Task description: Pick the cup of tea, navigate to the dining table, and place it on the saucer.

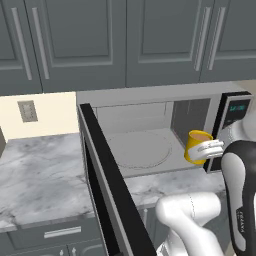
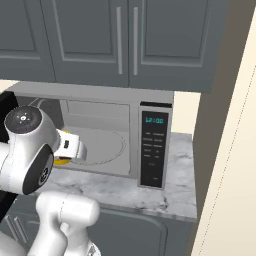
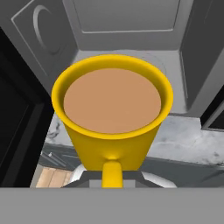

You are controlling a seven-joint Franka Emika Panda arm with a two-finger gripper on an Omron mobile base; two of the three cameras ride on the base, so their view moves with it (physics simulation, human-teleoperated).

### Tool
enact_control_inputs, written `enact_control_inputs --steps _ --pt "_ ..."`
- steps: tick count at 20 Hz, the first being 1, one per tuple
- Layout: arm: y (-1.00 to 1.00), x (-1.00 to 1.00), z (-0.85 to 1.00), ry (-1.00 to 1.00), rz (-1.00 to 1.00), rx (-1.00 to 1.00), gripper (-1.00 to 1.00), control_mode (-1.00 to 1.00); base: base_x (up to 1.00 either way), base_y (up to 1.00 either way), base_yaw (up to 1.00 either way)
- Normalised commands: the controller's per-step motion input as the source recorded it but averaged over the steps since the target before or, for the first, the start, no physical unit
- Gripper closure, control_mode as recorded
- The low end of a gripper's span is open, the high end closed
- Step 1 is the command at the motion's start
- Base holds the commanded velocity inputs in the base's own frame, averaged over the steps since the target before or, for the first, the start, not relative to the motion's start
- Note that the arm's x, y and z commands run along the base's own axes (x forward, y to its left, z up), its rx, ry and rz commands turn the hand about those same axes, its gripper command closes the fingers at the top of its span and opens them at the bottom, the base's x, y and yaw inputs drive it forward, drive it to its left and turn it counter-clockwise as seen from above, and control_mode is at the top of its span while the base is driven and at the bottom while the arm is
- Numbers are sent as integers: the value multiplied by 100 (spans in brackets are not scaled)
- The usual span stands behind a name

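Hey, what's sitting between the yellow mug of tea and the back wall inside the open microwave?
Nothing but the bare round glass turntable. In the left base view the gripper holds the yellow mug of tea at the microwave's front opening.

Surface: marble countertop [image 1: 35,175] ran under the grey wall cabinets | On it: open microwave [image 2: 150,145] sat at the right end, near the cream wall | Door: black microwave door [image 1: 112,185] swung out over the counter's front edge
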Motion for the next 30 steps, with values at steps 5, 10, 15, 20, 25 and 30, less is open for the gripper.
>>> enact_control_inputs --steps 5,10,15,20,25,30 --pt "0 0 0 0 0 0 100 100 0 0 0" --pt "0 0 0 0 0 0 100 100 -37 0 1" --pt "0 0 0 0 0 0 100 100 -97 -3 1" --pt "0 0 0 0 0 0 100 100 -43 -28 -26" --pt "0 0 0 0 0 0 100 100 0 -2 -95" --pt "0 0 0 0 0 0 100 100 0 4 -100"
